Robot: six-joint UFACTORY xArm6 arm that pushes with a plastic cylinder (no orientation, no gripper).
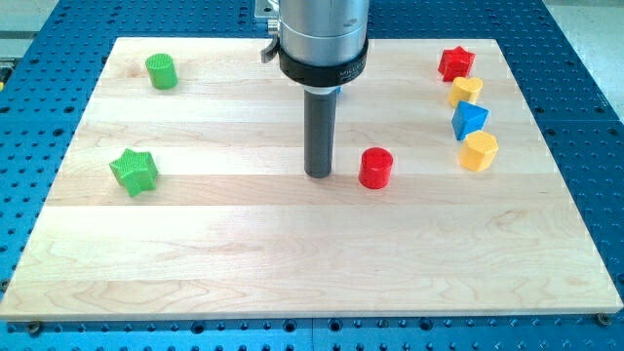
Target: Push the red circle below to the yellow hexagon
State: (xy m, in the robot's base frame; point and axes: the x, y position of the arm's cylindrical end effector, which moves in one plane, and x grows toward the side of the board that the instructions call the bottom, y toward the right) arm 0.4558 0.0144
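The red circle point(375, 168), a short red cylinder, stands on the wooden board near the middle, slightly to the view's right. The yellow hexagon point(479, 151) lies further right, near the board's right side and a little higher in the view. My tip point(319, 175) rests on the board just left of the red circle, with a small gap between them. The dark rod rises from the tip to the grey arm body at the view's top.
At the right, in a column above the yellow hexagon, lie a blue block point(470, 119), a yellow heart-like block point(466, 91) and a red star point(455, 63). A green cylinder point(162, 70) is at upper left, a green star point(134, 171) at left.
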